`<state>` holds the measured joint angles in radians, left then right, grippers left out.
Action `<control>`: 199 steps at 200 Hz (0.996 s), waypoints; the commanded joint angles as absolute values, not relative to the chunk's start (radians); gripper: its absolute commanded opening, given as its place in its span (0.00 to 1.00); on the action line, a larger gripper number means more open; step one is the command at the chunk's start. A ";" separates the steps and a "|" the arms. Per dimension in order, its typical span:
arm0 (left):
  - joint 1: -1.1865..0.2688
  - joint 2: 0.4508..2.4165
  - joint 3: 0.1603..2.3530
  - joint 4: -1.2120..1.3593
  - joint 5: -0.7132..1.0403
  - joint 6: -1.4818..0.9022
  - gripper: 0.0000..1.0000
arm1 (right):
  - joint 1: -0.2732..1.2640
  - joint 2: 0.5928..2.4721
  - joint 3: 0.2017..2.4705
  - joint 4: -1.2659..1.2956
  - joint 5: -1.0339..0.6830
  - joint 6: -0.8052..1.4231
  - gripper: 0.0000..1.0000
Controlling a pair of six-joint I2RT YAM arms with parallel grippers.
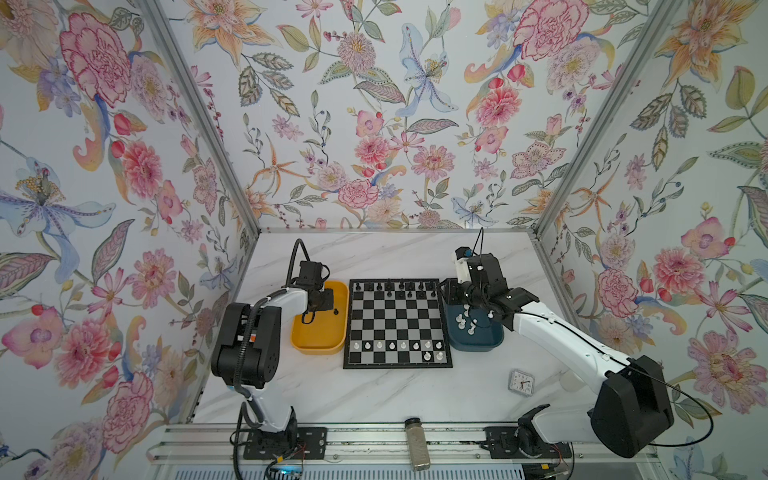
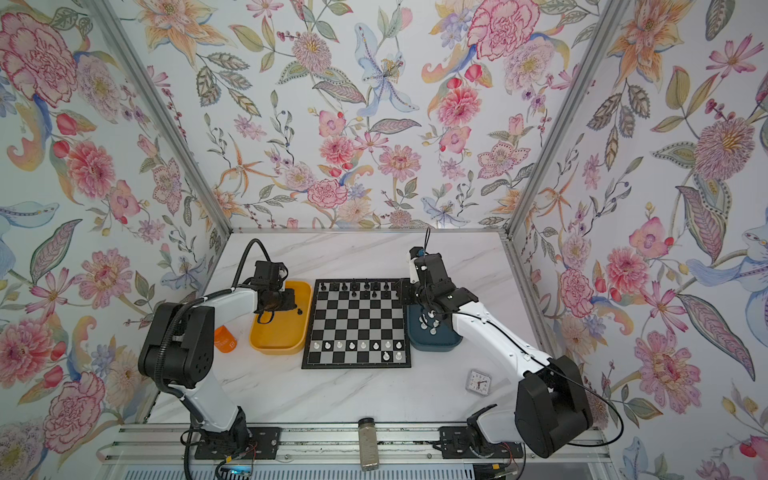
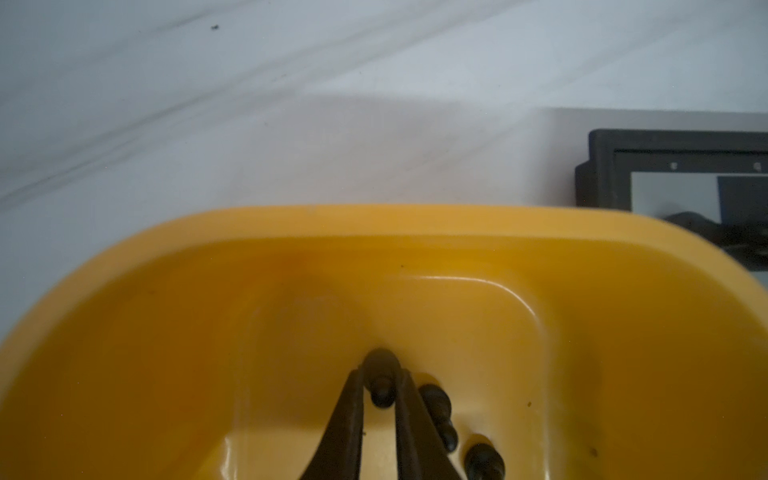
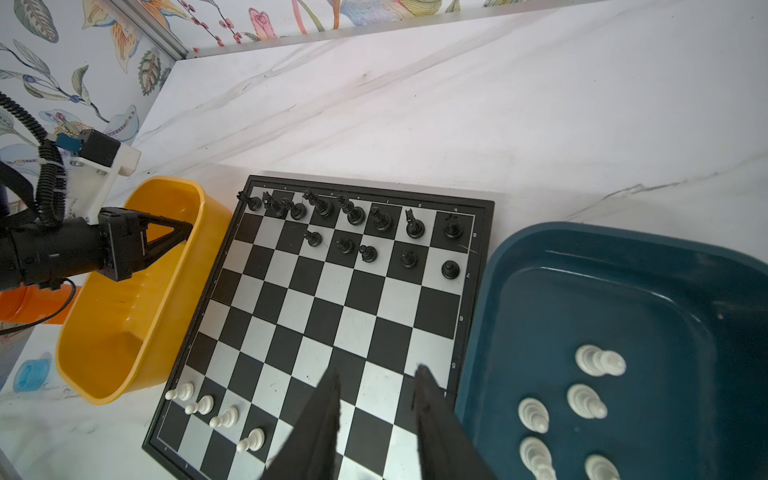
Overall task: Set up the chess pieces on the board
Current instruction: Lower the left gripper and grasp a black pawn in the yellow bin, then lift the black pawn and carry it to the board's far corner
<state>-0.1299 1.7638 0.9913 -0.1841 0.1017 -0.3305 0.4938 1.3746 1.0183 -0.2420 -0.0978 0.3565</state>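
Observation:
The board (image 1: 397,320) (image 2: 357,324) (image 4: 332,311) lies between a yellow tray (image 1: 316,336) (image 3: 374,224) and a dark blue tray (image 1: 478,343) (image 4: 623,270). Several black chess pieces (image 1: 395,286) (image 4: 353,216) stand on its two far rows. Several white pawns (image 1: 390,345) (image 4: 224,417) line a near row. My left gripper (image 3: 380,374) (image 4: 189,227) reaches down into the yellow tray, shut on a black chess piece (image 3: 381,390). Two more black pieces (image 3: 436,403) lie beside it. My right gripper (image 4: 378,374) (image 1: 449,293) hovers open over the board's right edge, holding nothing. Several white pieces (image 4: 590,399) (image 1: 465,320) lie in the blue tray.
A small clock (image 1: 521,382) sits on the marble table to the front right. A jar (image 1: 417,442) lies on the front rail. An orange object (image 2: 224,338) stands left of the yellow tray. Flowered walls close in the table on three sides.

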 commanded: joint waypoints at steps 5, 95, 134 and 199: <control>-0.121 1.786 1.014 -0.175 0.115 -0.339 0.15 | 0.489 1.387 1.006 -0.228 -0.103 0.371 0.32; -0.121 1.762 1.015 -0.186 0.111 -0.328 0.00 | 0.491 1.388 1.002 -0.225 -0.106 0.377 0.32; -0.124 1.696 1.023 -0.218 0.096 -0.323 0.00 | 0.491 1.385 1.003 -0.226 -0.105 0.376 0.32; -0.180 1.571 1.088 -0.313 0.059 -0.305 0.00 | 0.491 1.381 1.000 -0.223 -0.108 0.377 0.32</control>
